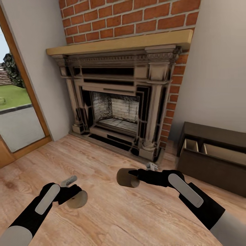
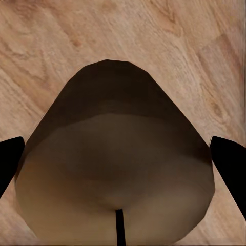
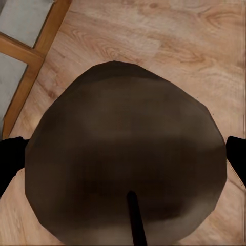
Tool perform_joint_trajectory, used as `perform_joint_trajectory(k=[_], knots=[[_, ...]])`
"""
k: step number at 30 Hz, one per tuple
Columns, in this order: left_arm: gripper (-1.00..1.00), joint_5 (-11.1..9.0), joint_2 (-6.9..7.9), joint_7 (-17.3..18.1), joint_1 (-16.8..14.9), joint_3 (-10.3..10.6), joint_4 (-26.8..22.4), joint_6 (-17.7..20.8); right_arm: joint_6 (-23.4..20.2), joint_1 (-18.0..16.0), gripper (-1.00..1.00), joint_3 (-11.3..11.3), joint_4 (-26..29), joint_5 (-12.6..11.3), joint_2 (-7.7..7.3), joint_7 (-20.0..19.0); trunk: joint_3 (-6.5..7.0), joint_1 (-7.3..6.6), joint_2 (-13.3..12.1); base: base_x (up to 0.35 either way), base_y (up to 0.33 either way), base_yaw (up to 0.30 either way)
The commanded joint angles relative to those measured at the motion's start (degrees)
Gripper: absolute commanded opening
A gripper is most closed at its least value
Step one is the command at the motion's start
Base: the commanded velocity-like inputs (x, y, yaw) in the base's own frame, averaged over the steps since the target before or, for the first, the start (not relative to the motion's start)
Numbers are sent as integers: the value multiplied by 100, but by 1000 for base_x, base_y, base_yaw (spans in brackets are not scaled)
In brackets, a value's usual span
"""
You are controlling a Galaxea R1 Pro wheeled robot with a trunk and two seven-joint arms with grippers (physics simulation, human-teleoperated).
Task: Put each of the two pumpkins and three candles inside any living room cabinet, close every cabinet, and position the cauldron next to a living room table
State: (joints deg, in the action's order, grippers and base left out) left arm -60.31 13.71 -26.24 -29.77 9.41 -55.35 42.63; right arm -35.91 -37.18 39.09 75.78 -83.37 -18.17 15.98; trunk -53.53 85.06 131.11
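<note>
Right now your left gripper (image 1: 73, 198) is clamped on one candle (image 1: 77, 200) and your right gripper (image 1: 131, 176) on another candle (image 1: 127, 177), both above the wooden floor (image 1: 112, 212); the cabinet (image 1: 215, 160) stands open, far right.

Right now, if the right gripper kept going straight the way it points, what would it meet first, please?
Probably the floor: past the candle held in the right gripper, the right wrist view shows wood planks, with a door frame off to one side.
</note>
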Motion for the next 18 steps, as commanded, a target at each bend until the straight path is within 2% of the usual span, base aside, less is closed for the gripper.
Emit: perform_joint_trajectory(k=[1, 11, 18], knots=[[-100, -60, 5, -57, -2, 17, -10, -7, 13, -10, -100, 11, 8, -74, -3, 54, 0, -1, 3, 0, 0, -249], [-100, -34, -9, -57, -2, 35, -10, -5, 17, -9, -100, 11, 7, -65, -13, 54, 60, -1, 3, 0, -12, -241], [-100, -30, -16, -65, -2, 42, -10, -9, 18, -9, -100, 11, -146, -72, -53, 53, 106, -1, 3, 0, -186, -229]])
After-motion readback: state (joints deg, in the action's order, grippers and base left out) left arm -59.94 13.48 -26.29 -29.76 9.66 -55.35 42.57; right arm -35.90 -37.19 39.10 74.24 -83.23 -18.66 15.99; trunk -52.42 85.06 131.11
